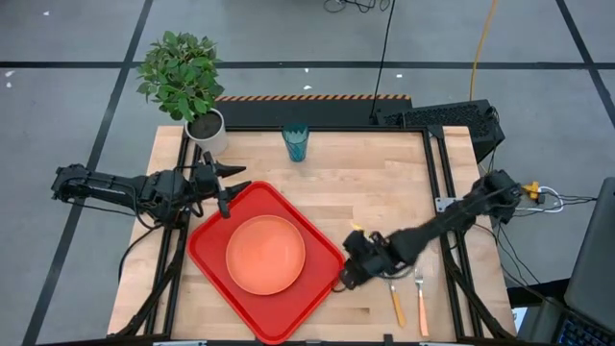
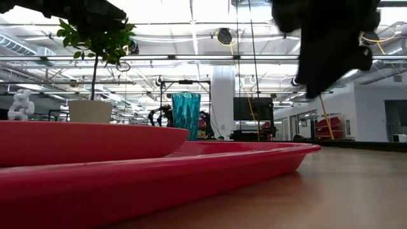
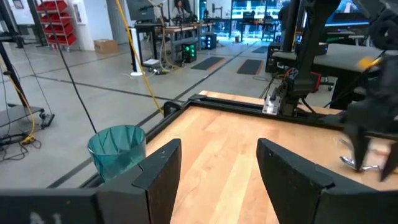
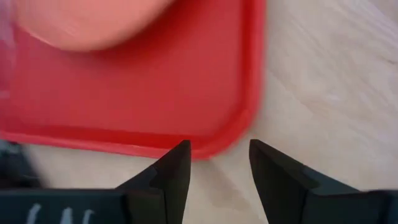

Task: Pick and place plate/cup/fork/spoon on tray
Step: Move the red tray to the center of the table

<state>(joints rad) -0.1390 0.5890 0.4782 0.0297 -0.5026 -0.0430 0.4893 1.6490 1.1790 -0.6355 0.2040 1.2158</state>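
Observation:
The red tray [image 1: 307, 288] lies askew at the table's near left, and the orange plate [image 1: 265, 254] rests flat in it. Upright near the far edge stands the teal cup [image 1: 296, 142], which the left wrist view also shows [image 3: 117, 149]. The fork [image 1: 421, 300] and the spoon [image 1: 396, 306] lie side by side on the wood at the near right. My right gripper [image 4: 217, 165] hovers open over the tray's right corner [image 4: 239, 134], holding nothing. My left gripper [image 1: 229, 192] waits open above the tray's far-left corner.
A potted plant [image 1: 183, 77] stands at the far-left corner of the table. Black rails [image 1: 437, 183] frame the wooden top. Bare wood [image 1: 375, 183] lies between the cup, the tray and the cutlery.

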